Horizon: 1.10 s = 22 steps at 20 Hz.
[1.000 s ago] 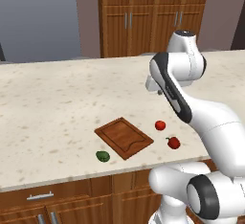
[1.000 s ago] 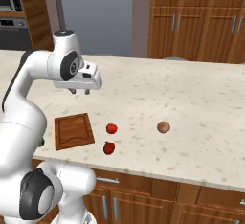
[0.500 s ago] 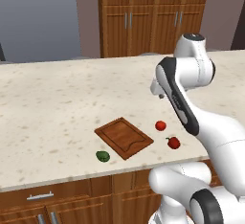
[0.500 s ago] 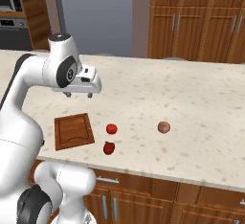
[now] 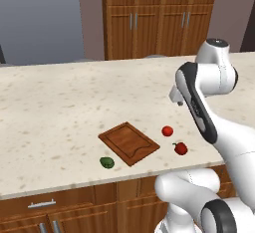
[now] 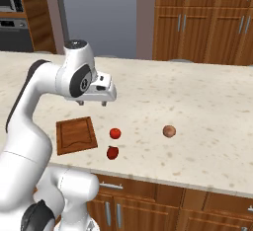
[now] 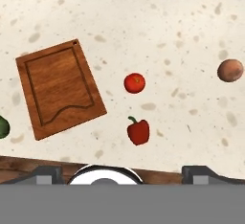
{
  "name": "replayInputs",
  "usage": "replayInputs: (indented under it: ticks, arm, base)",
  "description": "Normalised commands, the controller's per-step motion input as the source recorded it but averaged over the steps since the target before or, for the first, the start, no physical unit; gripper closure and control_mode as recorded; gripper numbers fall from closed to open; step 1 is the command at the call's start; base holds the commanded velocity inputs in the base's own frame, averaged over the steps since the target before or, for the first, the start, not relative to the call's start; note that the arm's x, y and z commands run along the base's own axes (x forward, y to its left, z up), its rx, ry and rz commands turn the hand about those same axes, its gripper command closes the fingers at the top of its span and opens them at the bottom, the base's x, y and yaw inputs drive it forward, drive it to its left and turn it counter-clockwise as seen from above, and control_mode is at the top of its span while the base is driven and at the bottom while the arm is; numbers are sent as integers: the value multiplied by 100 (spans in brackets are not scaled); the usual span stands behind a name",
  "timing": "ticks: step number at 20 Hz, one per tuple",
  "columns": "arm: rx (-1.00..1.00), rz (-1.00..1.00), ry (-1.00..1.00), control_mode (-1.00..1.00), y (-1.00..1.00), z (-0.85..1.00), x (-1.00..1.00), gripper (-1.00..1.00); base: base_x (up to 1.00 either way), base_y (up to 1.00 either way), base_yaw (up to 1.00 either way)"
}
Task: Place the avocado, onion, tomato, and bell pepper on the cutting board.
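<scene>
Beside cutting board (image 7: 60, 88): unlabelled tomato (image 7: 135, 83)

Speckled beige stone tabletop (image 7: 182, 22) carries a grooved board (image 7: 60, 88) of reddish-brown wood grain. Tomato (image 7: 135, 83) and pepper (image 7: 138, 131) look smooth and glossy (the onion (image 7: 230, 70) duller, matt brown). Cabinets (image 5: 159, 15) are varnished wood with metal handles.

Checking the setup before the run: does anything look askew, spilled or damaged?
Nothing spilled or damaged. The flat reddish-brown wooden cutting board lies skewed to the counter edge and bare; the dull brown onion sits far off from the other produce.
</scene>
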Motion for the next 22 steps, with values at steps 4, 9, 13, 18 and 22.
replayInputs:
  ticks: [4,9,13,18,22]
  arm:
    - [0,0,5,-100,-24,-27,0,-100]
    - [0,0,5,-100,-19,-34,0,-100]
    - [0,0,3,-100,-12,-31,0,-100]
    - [0,0,0,-100,-3,-24,0,-100]
    - [0,0,0,-100,0,-28,0,-100]
  base:
    - [0,0,0]
    - [0,0,0]
    - [0,0,0]
    - [0,0,0]
    - [0,0,0]
